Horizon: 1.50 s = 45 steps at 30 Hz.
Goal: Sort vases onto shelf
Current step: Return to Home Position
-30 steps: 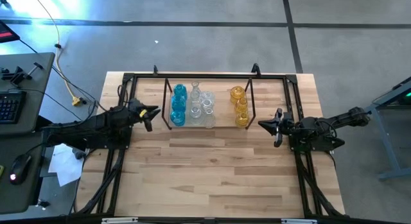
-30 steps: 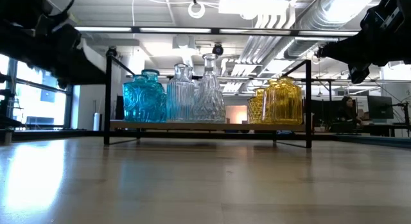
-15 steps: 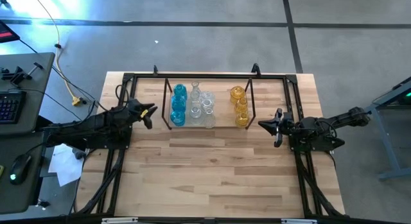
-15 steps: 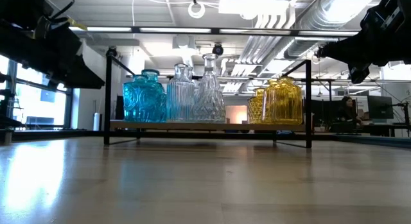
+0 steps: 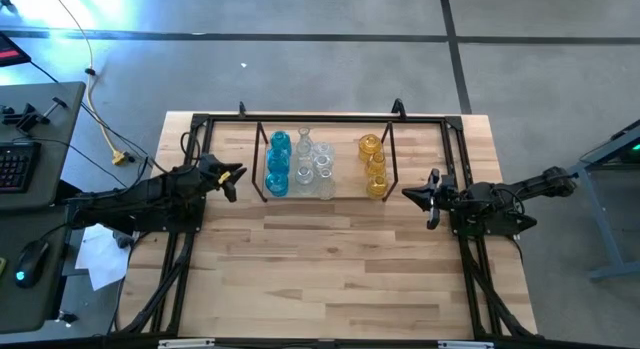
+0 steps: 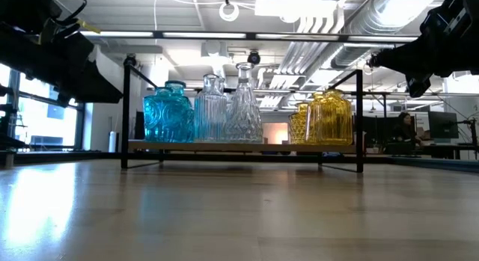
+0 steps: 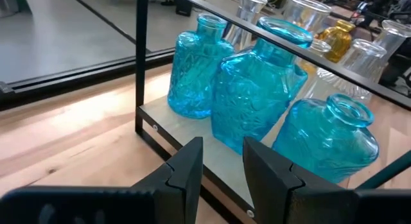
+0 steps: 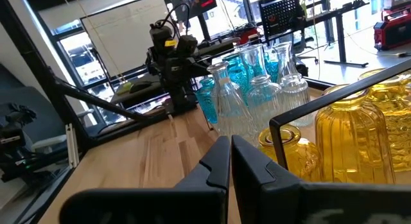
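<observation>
Left claw eased back slightly from shelf; right claw unchanged. Left fingers narrowly parted, right closed, both empty. Vases all racked between the claws. Step: homing. Next, probably: retract both arms off worktop.

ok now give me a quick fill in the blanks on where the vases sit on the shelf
The left gripper waits by the blue vases; the right gripper waits by the ____ ones. On the shelf, the clear vases stand ____ those two groups. The right gripper's fingers are ____, holding nothing.
Missing words: yellow; between; shut.
</observation>
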Each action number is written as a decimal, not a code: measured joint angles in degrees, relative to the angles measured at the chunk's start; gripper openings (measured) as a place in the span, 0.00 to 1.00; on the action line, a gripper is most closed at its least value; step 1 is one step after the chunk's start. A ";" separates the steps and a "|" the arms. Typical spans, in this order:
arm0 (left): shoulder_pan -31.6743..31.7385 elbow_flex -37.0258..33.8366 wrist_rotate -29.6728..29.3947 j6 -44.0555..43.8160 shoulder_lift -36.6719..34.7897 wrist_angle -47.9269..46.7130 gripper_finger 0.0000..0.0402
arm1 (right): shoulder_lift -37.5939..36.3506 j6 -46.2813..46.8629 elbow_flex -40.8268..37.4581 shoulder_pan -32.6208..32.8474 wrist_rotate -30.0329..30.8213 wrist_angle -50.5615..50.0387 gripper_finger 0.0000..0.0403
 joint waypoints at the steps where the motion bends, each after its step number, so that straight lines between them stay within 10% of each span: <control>1: 0.00 0.00 0.00 0.00 0.00 0.00 0.25 | 0.00 -0.01 0.00 0.00 0.01 0.00 0.00; 45: -0.02 0.11 -0.04 -0.04 -2.27 0.05 0.25 | 0.00 -0.01 0.00 0.01 0.04 0.00 0.00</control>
